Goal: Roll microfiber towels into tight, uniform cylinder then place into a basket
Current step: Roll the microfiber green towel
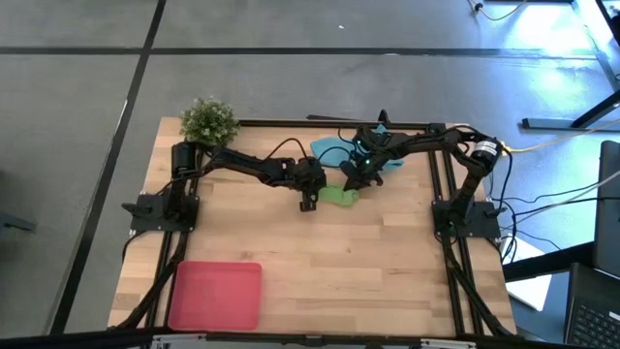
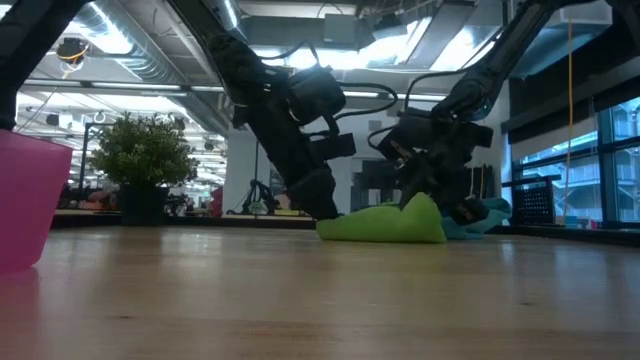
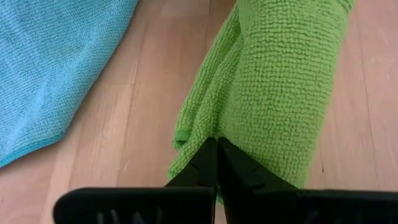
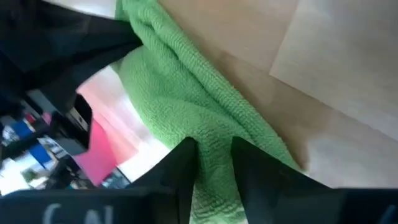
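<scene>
Both arms meet near the back middle of the wooden counter (image 1: 320, 252), over the green towel (image 1: 339, 195). It lies partly rolled into a loose, lumpy bundle, resting on the wood just in front of the blue towel (image 1: 334, 151), which is spread flat behind it toward the back edge.

The left tool (image 1: 308, 202) is down at the counter at one end of the green towel. Its two fingers (image 3: 217, 165) are pressed together, tips against the end of the roll, and nothing sits between them. From table height, this arm leans down to the towel's near end where it meets the wood.

The right tool (image 1: 356, 180) comes in from the other side and sits on top of the green towel's far end. Its fingers (image 4: 186, 163) stand a little apart with a ridge of green cloth running up between them; whether they are squeezing that fold or merely straddling it, I cannot tell. At that end the cloth rises in a small peak.

The red basket (image 1: 216, 295) sits well apart, at the front left corner of the counter, with no towel in it. A small bushy plant (image 1: 208, 120) stands at the back left corner.
</scene>
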{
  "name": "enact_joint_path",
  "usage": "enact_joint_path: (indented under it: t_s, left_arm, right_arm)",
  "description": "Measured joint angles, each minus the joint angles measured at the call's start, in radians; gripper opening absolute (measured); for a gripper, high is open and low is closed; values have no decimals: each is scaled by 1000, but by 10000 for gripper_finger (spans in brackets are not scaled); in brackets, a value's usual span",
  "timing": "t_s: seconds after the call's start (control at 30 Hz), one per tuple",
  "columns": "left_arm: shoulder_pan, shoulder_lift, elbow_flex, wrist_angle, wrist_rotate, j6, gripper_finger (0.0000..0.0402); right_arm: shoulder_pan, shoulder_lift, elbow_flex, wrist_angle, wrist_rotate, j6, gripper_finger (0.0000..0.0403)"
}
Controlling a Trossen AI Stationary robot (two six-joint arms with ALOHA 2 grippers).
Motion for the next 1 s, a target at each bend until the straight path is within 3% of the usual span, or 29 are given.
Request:
enact_joint_path:
  t_s: [0.2,0.37,0.57,1.0]
  left_arm:
    - [0,0,0,0,0,0,0]
    - [0,0,-1,0,0,-2,0]
    - [0,0,-1,0,1,-3,0]
    - [0,0,-1,-1,2,-35,0]
  right_arm:
    - [-34,-74,0,-1,30,6,114]
    - [-36,-211,0,-2,121,4,115]
    - [60,-345,0,6,155,-164,115]
    - [197,-217,-56,7,300,-255,115]
